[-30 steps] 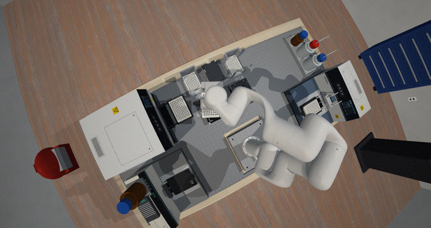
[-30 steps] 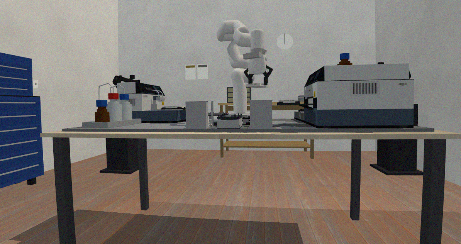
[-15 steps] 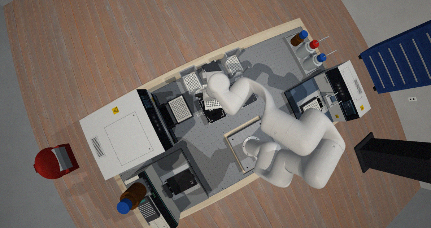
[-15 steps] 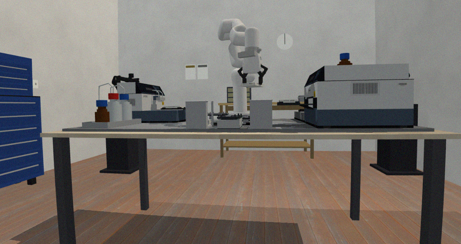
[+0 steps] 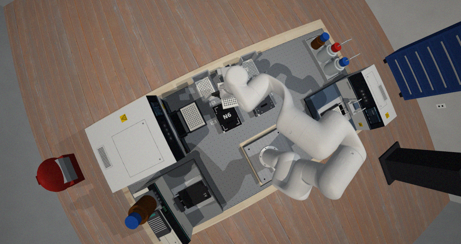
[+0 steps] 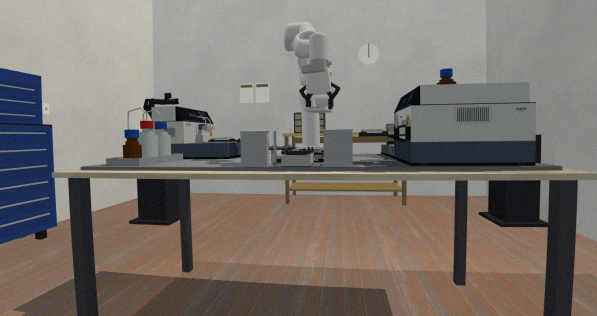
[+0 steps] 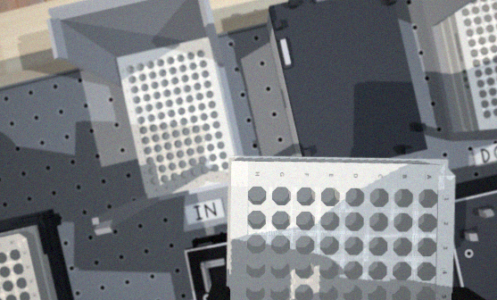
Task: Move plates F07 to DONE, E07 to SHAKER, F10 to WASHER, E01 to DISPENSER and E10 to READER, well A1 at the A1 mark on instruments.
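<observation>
My gripper (image 6: pixel 319 104) is shut on a white well plate (image 7: pixel 339 232), held level high above the deck; its label cannot be read. In the top view the plate (image 5: pixel 229 102) hangs over the far edge of nest N6 (image 5: pixel 229 119). Just beyond it, a dark empty nest (image 7: pixel 348 80) lies between the IN rack (image 7: pixel 178 116) and the DONE rack (image 7: pixel 491 62), each with a plate inside. Another plate (image 5: pixel 192 116) sits on the tray of the big white instrument. Another plate (image 5: pixel 337 108) sits in the right instrument. The front instrument's black nest (image 5: pixel 195 194) is empty.
The two rack walls (image 6: pixel 254 148) (image 6: pixel 337 147) stand tall on the deck below the gripper. Reagent bottles (image 5: pixel 332 50) stand at the far right corner, and a brown bottle (image 5: pixel 142 209) on top of the front instrument. My arm hides the regrip nest in the top view.
</observation>
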`<state>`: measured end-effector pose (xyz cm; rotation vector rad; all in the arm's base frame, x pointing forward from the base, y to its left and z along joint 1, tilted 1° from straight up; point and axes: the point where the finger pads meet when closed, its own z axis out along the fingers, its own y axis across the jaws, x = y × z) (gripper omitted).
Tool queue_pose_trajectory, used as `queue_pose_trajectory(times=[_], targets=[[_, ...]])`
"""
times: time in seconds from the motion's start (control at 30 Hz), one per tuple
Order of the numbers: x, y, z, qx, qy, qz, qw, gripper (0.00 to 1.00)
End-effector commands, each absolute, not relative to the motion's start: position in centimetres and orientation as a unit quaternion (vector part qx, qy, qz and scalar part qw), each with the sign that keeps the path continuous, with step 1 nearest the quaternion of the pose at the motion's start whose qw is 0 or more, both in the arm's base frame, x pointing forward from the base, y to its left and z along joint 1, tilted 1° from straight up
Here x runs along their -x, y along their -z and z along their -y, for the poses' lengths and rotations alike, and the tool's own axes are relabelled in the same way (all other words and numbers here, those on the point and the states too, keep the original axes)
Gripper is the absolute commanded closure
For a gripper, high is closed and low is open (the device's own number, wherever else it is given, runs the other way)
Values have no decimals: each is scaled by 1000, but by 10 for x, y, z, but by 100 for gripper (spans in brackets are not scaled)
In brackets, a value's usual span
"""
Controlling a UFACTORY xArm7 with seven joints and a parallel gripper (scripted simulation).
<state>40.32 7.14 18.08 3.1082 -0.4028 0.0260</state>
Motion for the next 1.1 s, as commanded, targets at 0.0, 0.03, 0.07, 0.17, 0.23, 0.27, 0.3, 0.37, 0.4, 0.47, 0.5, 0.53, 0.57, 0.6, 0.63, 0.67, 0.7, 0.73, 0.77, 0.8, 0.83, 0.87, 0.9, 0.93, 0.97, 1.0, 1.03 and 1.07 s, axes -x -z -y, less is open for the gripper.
queue_pose_trajectory(times=[0.0, 0.03, 0.07, 0.17, 0.23, 0.27, 0.3, 0.37, 0.4, 0.47, 0.5, 0.53, 0.57, 0.6, 0.63, 0.67, 0.7, 0.73, 0.77, 0.8, 0.83, 0.87, 0.9, 0.93, 0.97, 1.0, 1.03, 1.07], targets=[[-413, -183, -66, -992, -10, 128, 2, 100], [-415, -183, -63, -992, -10, 128, 2, 100], [-415, -183, -63, -992, -10, 128, 2, 100], [-420, -183, -59, -993, -10, 116, 2, 100], [-425, -183, -55, -994, -10, 104, 2, 100], [-428, -183, -53, -995, -10, 99, 2, 100], [-430, -183, -50, -996, -10, 93, 3, 100], [-435, -183, -46, -997, -10, 81, 3, 100], [-438, -183, -44, -997, -10, 75, 3, 100], [-443, -183, -39, -998, -10, 68, 3, 100], [-446, -183, -37, -998, -10, 68, 3, 100], [-448, -183, -35, -998, -10, 68, 3, 100], [-451, -184, -33, -998, -10, 68, 3, 100], [-453, -184, -31, -998, -10, 68, 3, 100], [-453, -184, -31, -998, -10, 68, 3, 100], [-453, -184, -31, -998, -10, 68, 3, 100], [-456, -184, -29, -998, -10, 68, 3, 100], [-458, -184, -26, -998, -10, 68, 3, 100], [-461, -184, -24, -998, -10, 68, 3, 100], [-464, -184, -23, -998, -10, 63, 3, 100], [-467, -184, -21, -998, -10, 57, 3, 100], [-470, -184, -20, -999, -10, 51, 3, 100], [-473, -184, -18, -999, -10, 45, 3, 100], [-476, -184, -17, -999, -10, 39, 3, 100], [-479, -184, -16, -999, -10, 34, 3, 100], [-482, -184, -14, -1000, -10, 28, 3, 100], [-485, -184, -13, -1000, -10, 22, 4, 100], [-488, -184, -11, -1000, -10, 16, 4, 100]])
